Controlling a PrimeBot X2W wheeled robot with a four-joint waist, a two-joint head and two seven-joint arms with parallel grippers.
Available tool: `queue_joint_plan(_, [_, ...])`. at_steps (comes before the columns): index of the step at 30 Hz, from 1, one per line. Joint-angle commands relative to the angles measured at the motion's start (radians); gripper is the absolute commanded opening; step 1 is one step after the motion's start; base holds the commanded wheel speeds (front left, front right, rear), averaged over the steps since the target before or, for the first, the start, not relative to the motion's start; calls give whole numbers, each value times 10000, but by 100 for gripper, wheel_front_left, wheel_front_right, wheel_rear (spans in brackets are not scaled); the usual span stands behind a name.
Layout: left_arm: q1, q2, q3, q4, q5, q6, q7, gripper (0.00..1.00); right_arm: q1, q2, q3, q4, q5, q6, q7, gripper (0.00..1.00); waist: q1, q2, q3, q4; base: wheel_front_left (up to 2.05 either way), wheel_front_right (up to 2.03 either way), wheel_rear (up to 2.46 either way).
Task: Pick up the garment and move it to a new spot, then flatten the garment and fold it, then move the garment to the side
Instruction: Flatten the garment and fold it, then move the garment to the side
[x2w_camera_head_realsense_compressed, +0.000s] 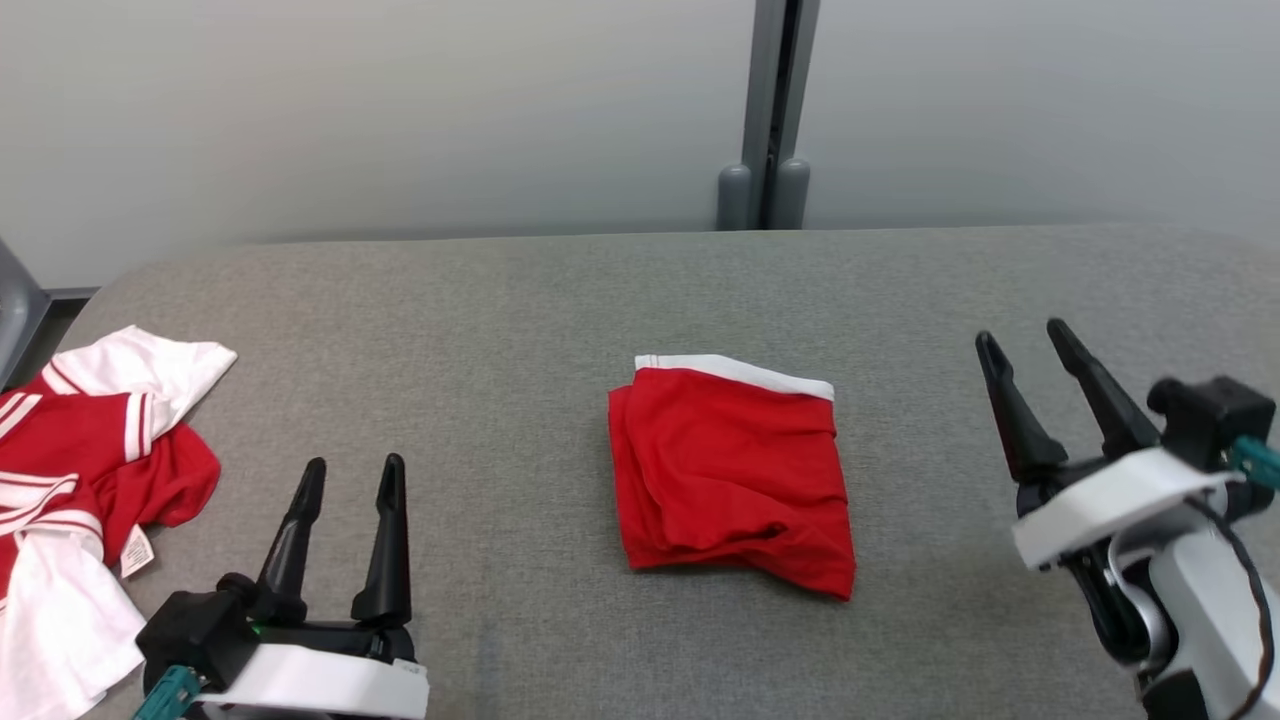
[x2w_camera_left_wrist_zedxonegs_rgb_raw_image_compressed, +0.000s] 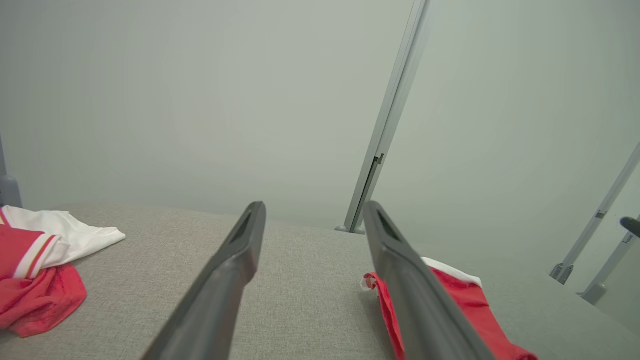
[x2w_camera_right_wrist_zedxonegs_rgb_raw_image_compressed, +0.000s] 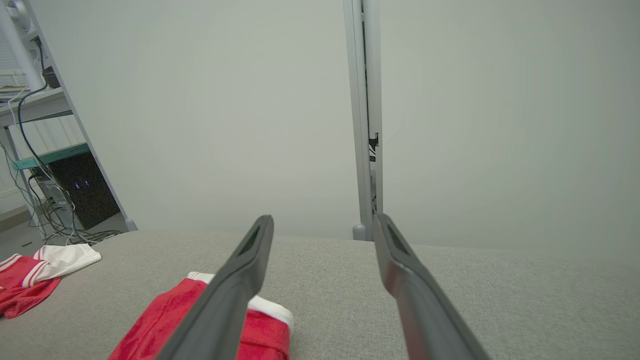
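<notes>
The left end effector (x2w_camera_head_realsense_compressed: 355, 460) and right end effector (x2w_camera_head_realsense_compressed: 1020, 332) are hovering open, empty, flanking the folded shorts (x2w_camera_head_realsense_compressed: 735, 480), probably readying to slide them aside.

The red and white clothing heap (x2w_camera_head_realsense_compressed: 90, 470) is cut off by the head view's left edge; the print on its label (x2w_camera_head_realsense_compressed: 137, 551) is too small to be read. The folded red garment (x2w_camera_left_wrist_zedxonegs_rgb_raw_image_compressed: 470, 305) is partly hidden behind a finger (x2w_camera_left_wrist_zedxonegs_rgb_raw_image_compressed: 415, 290) of the left tool (x2w_camera_left_wrist_zedxonegs_rgb_raw_image_compressed: 312, 207), and is cut by the right wrist view's bottom edge.
</notes>
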Motion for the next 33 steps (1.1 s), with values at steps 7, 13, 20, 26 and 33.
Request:
queue_joint_plan(7, [366, 45, 504, -464, 809, 149, -3, 100, 2376, 898, -1774, -1343, -1366, 2, -43, 100, 0, -1, -154, -316, 0, 0, 0])
queue_joint_plan(13, [607, -24, 599, -458, 1531, 93, -3, 100, 3367, 1333, -2411, -1903, -1834, 2, -31, 100, 0, -1, -176, -372, 0, 0, 0])
queue_joint_plan(20, [613, -178, 689, -254, 1731, -6, -3, 100, 3336, 1458, -2471, -2069, -2193, 2, -32, 100, 0, -1, -161, -360, 0, 0, 0])
queue_joint_plan(26, [448, -244, 720, -14, 1837, -60, -3, 100, 3301, 1527, -2522, -1969, -2340, 2, -32, 100, 0, -1, -147, -258, 0, 0, 0])
queue_joint_plan(33, [325, -299, 727, 113, 1907, -147, -3, 100, 3287, 1573, -2574, -1878, -2408, 2, -32, 100, 0, -1, -112, -192, 0, 0, 0])
